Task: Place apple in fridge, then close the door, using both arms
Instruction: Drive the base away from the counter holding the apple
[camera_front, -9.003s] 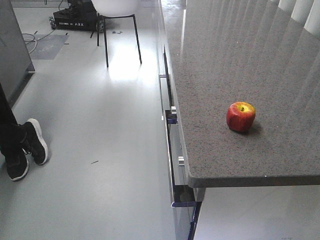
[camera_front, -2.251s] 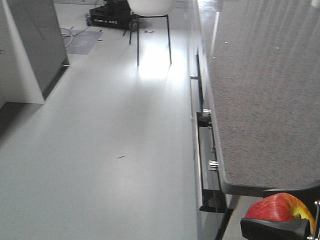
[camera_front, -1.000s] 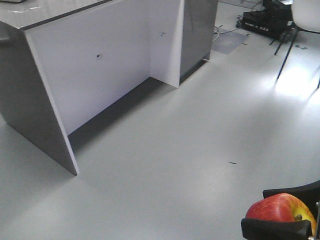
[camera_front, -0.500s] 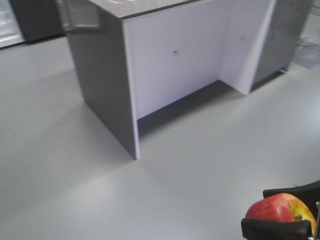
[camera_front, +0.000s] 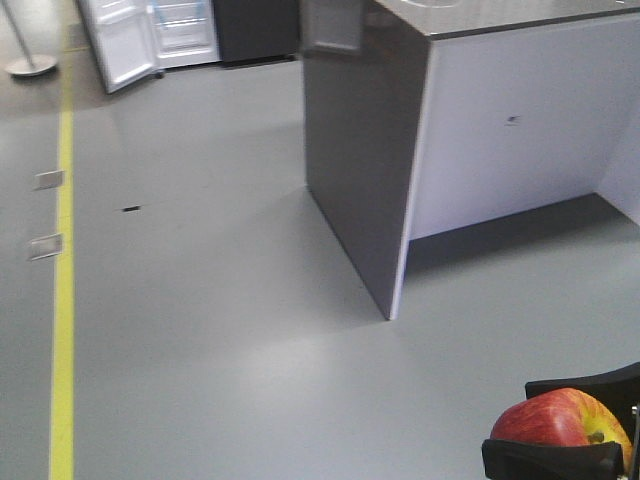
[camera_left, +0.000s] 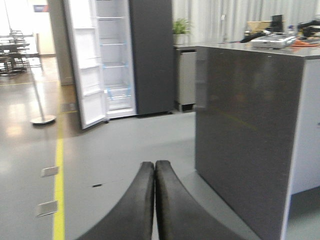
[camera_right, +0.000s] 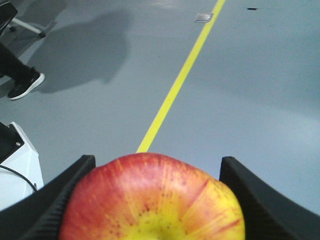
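The red apple (camera_front: 553, 418) with its yellow patch sits between the black jaws of my right gripper (camera_front: 575, 425) at the bottom right of the front view. The right wrist view shows the apple (camera_right: 150, 197) filling the gap of the right gripper (camera_right: 157, 167), which is shut on it, over grey floor. My left gripper (camera_left: 154, 166) is shut with nothing in it, its fingers (camera_left: 142, 200) pressed together. The fridge (camera_left: 150, 55) stands far ahead with its door (camera_left: 82, 65) swung open, white inside. In the front view the fridge (camera_front: 185, 25) is at the top left.
A dark grey and white counter block (camera_front: 400, 150) stands ahead on the right; it also shows in the left wrist view (camera_left: 245, 135). A yellow floor line (camera_front: 63, 300) runs along the left. A person's shoe (camera_right: 25, 85) and a post base (camera_left: 42, 119) are nearby.
The front view has swung left: the counter block has slid to the right and the open fridge has come into view at the top left. The apple stays in the right gripper.
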